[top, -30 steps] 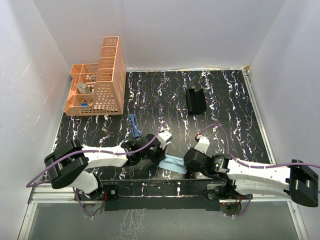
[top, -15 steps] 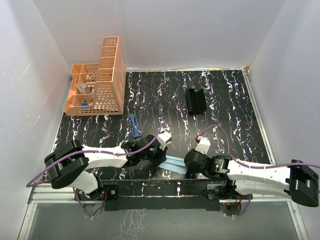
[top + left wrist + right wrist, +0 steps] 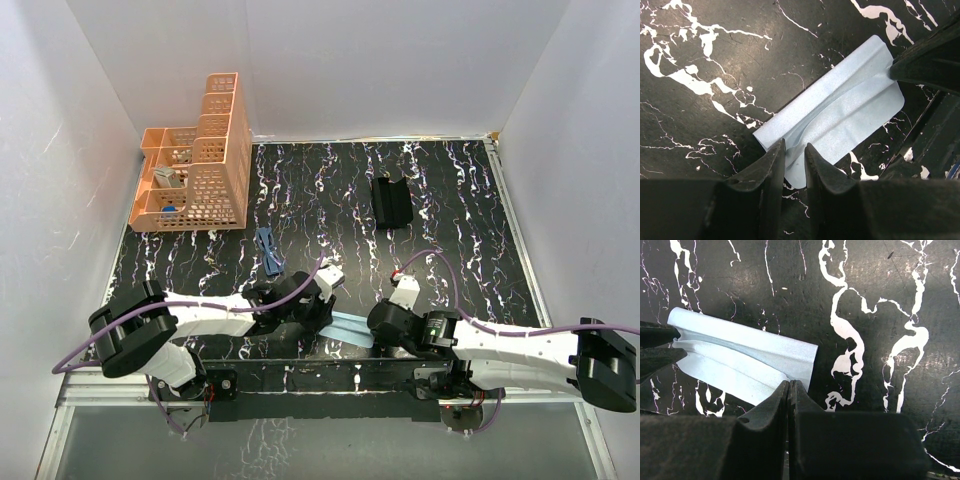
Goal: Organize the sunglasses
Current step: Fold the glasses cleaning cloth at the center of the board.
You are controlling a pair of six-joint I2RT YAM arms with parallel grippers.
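The sunglasses (image 3: 268, 249), a small dark blue folded pair, lie on the black marbled table left of centre, beyond both grippers. A light blue cloth (image 3: 347, 328) lies creased near the front edge, stretched between the grippers. My left gripper (image 3: 795, 146) is low at the cloth's (image 3: 840, 105) left end. Its jaws stand slightly open, with the cloth edge loose in the gap. My right gripper (image 3: 790, 382) is shut, pinching the opposite edge of the cloth (image 3: 740, 360). The black oblong case (image 3: 391, 201) rests open at the back right of centre.
An orange mesh organiser (image 3: 200, 160) with several compartments stands at the back left. White walls enclose the table on three sides. The table's front edge (image 3: 330, 362) runs just in front of both grippers.
My left gripper's jaws have parted from shut, letting go of the cloth's left end. The cloth has sunk a little toward the table. My right gripper stays shut on it.
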